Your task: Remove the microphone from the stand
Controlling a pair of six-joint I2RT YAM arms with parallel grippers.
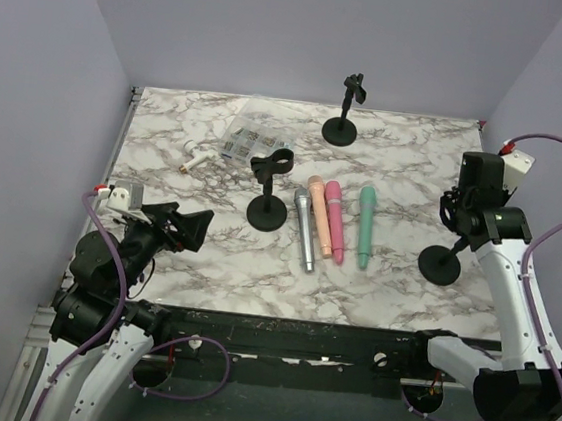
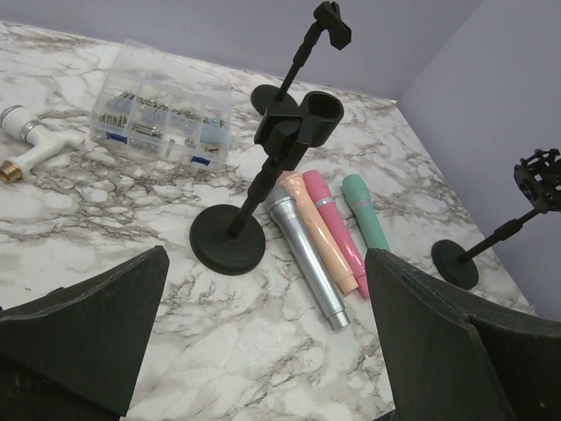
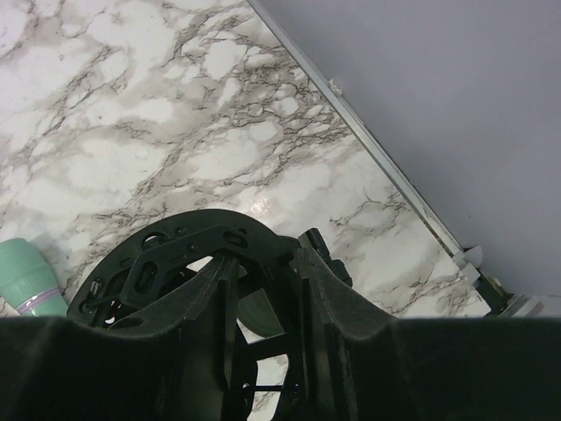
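1. The tabletop (image 1: 408, 153) is white marble with grey and brown veining. It is closed in on three sides by plain lavender walls (image 1: 280, 29).
2. A thin metal edge strip (image 3: 386, 167) runs where the marble meets the right-hand wall.
3. Four microphones lie flat on the marble, side by side near the middle. From left to right they are the silver microphone (image 1: 305, 231), the peach microphone (image 1: 319, 215), the pink microphone (image 1: 334, 219) and the green microphone (image 1: 365, 226).
4. The first three are touching or nearly so. The green one lies a little apart.
5. The middle stand (image 1: 266, 212) stands upright just left of the silver microphone, and its clip is empty.
6. The far stand (image 1: 341, 129) stands near the back wall, and its clip is also bare.
7. The right stand (image 1: 440, 264) stands close to the right edge, right of the green microphone.
8. The right gripper (image 3: 263, 281) sits at the ring mount (image 3: 131, 263) on top of the right stand. Its jaws are narrow, but I cannot tell whether they pinch the ring.
9. The left gripper (image 1: 187, 227) hangs high over the near-left marble, spread wide and holding nothing.
10. A clear parts box (image 1: 248, 139) and a white fitting (image 1: 198, 157) lie toward the far left.
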